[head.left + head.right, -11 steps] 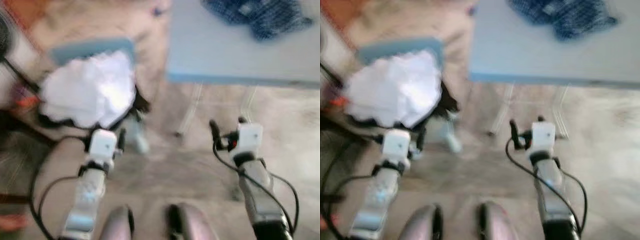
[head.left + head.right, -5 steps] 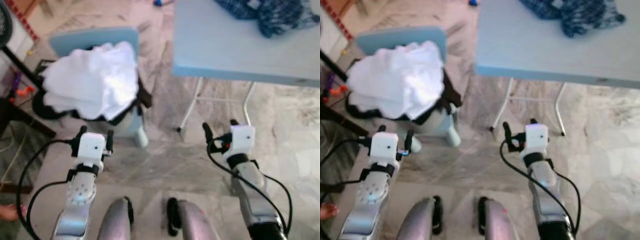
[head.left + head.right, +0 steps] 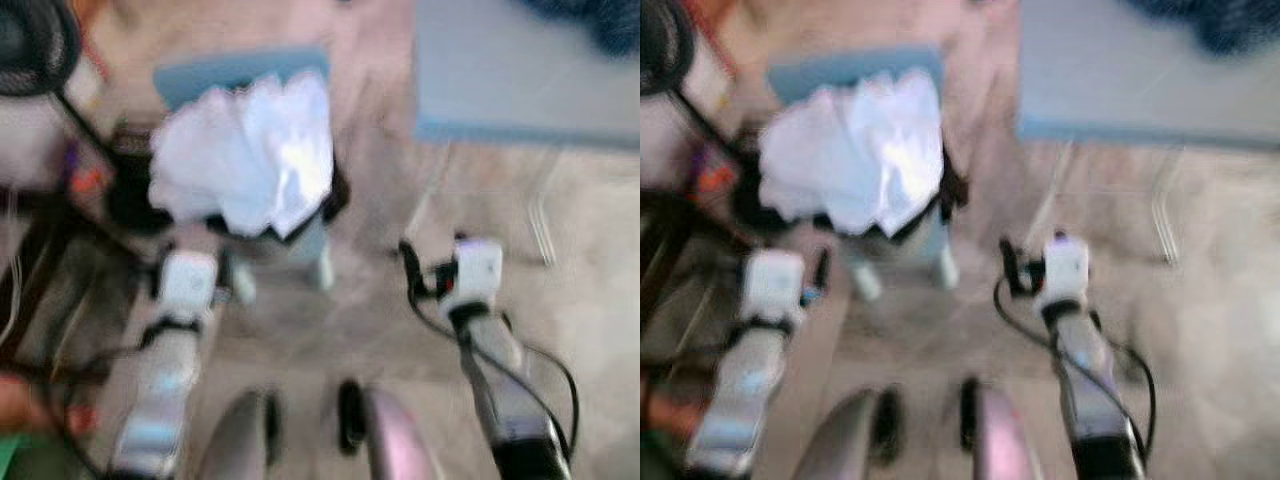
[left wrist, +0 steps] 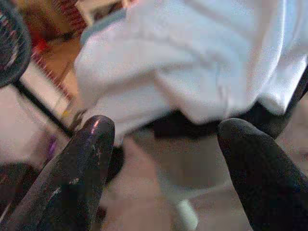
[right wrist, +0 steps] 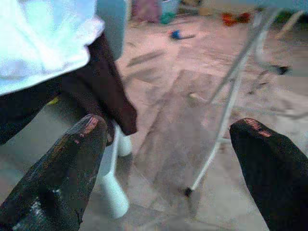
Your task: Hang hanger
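Observation:
A heap of white cloth (image 3: 245,150) lies over a dark garment (image 5: 101,91) on a light blue chair (image 3: 235,70), ahead and to my left. My left gripper (image 3: 192,262) hangs just short of that heap, open with nothing between its fingers; the left wrist view has the white cloth (image 4: 192,62) straight beyond the two fingertips. My right gripper (image 3: 432,248) is held over the floor between the chair and the table legs (image 5: 226,106), open and holding nothing. The head views are blurred.
A light blue table (image 3: 520,80) stands ahead on the right with a blue patterned garment (image 3: 600,20) on it. A black fan (image 3: 35,45) and clutter sit at the far left. The marbled floor (image 3: 590,300) lies open to the right.
The whole picture has slid to the right and blurred, so the camera has turned left. Both arms have moved a little, grippers still open.

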Controlling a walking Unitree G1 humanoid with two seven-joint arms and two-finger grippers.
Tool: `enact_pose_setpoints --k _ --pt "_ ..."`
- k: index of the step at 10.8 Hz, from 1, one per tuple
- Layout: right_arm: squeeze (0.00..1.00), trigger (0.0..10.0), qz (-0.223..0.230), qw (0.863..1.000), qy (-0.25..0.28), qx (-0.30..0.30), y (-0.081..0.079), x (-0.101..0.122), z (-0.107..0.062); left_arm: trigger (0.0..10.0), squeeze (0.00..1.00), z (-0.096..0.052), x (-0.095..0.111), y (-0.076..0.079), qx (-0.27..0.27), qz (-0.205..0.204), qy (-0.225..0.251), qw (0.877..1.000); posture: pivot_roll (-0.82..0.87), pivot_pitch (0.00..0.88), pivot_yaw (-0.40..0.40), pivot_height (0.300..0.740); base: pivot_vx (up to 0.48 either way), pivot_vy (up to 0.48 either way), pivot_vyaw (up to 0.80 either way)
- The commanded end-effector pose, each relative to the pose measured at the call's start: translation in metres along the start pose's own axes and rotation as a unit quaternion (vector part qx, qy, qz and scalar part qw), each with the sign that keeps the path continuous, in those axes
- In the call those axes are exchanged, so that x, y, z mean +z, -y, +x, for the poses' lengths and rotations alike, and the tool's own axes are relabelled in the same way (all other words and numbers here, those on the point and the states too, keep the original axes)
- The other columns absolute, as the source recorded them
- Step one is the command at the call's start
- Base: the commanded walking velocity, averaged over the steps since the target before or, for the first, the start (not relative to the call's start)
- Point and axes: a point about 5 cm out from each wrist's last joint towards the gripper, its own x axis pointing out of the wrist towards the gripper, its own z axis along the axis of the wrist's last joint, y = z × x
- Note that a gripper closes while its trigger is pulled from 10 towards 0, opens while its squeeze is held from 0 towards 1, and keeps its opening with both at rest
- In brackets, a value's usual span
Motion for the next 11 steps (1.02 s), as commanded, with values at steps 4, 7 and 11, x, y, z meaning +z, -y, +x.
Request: enact_pose_setpoints --k 4,7,11 --pt "0.0 10.0 -0.002 1.0 0.001 -0.009 0.001 -0.002 0.004 10.0 0.0 -0.001 -0.001 0.0 -0.022 -0.009 0.006 1.0 0.05 0.248 -0.015 0.74 0.065 0.0 0.0" --pt "0.0 10.0 -0.008 1.0 0.009 -0.017 0.003 -0.001 0.006 10.0 0.0 0.004 0.003 0.004 -0.034 -0.015 0.018 0.999 0.04 0.246 -0.014 0.74 0.323 0.0 0.0" --pt "0.0 10.0 -0.039 0.998 -0.005 -0.051 0.017 -0.01 -0.01 10.0 0.0 0.0 -0.001 0.01 -0.049 -0.018 0.012 0.999 0.04 0.248 -0.023 0.74 0.45 0.0 0.0"
